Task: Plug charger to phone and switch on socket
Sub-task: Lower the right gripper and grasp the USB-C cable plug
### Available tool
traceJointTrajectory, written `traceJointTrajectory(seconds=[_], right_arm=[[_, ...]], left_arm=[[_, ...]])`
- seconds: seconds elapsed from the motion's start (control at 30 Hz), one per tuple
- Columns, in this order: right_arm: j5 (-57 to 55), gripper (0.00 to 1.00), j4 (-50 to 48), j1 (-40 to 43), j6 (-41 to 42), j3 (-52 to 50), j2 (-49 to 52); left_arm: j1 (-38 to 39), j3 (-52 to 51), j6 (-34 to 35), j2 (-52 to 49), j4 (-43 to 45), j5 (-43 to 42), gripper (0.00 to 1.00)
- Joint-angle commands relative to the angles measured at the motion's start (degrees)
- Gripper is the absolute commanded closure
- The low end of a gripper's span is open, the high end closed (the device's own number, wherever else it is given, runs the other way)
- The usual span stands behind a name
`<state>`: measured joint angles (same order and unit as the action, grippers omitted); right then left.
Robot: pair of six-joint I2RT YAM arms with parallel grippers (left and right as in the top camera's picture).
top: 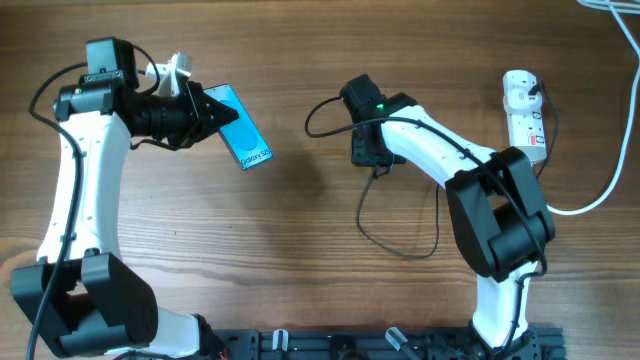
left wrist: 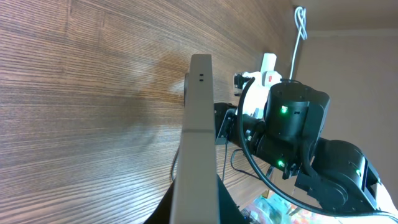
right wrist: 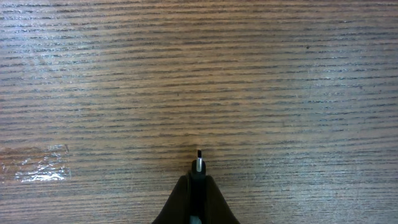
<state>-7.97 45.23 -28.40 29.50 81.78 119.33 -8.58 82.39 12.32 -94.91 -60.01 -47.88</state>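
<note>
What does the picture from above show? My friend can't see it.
The left gripper holds the phone, its blue screen showing, over a wooden table. To its right is the right gripper, with the charger trailing from it in a thin black loop. The socket, white, lies near the right edge.

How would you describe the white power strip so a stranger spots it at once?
Look to the wooden table's top right corner in the overhead view. There lies a white oblong power strip with a white plug in it. Unlike the thick white cable beside it, it is blocky with red marks.
</note>
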Motion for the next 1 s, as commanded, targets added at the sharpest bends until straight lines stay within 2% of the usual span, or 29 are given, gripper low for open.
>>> traceJointTrajectory(seconds=[0.0, 0.07, 0.2, 0.43, 0.83, 0.87, 0.9, 0.97], right_arm=[[2.8, 0.84, -0.5, -0.1, 0.5, -1.4, 0.7], [5.0, 0.71, -0.4, 0.0, 0.7, -1.4, 0.7], [5.5, 0.66, 1.4, 0.0, 3.1, -1.4, 0.7], [8.0, 0.66, -0.3, 0.0, 8.1, -1.7, 0.8], [9.0, 0.66, 1.5, 0.0, 8.2, -1.7, 1.2], [8.9, 0.67, 1.3, 0.0, 8.2, -1.7, 1.2], [8.9, 0.73, 1.1, 0.0, 8.2, -1.7, 1.2], [9.1, 0.95, 0.8, 0.0, 8.1, -1.7, 1.2]], left_arm=[[0.1, 0.1, 0.3, 2.0, 0.1, -1.5, 0.96], [0.1, 0.1, 0.3, 2.0, -0.1, -1.5, 0.96], [0.1, 0.1, 0.3, 2.0, -0.7, -1.5, 0.96], [0.1, 0.1, 0.3, 2.0, -0.7, -1.5, 0.96], [0.1, 0.1, 0.3, 2.0, -0.7, -1.5, 0.96], [0.1, 0.1, 0.3, 2.0, -0.7, -1.5, 0.96], [0.1, 0.1, 0.3, 2.0, -0.7, -1.5, 0.96], [0.1, 0.1, 0.3, 2.0, -0.7, -1.5, 0.96]])
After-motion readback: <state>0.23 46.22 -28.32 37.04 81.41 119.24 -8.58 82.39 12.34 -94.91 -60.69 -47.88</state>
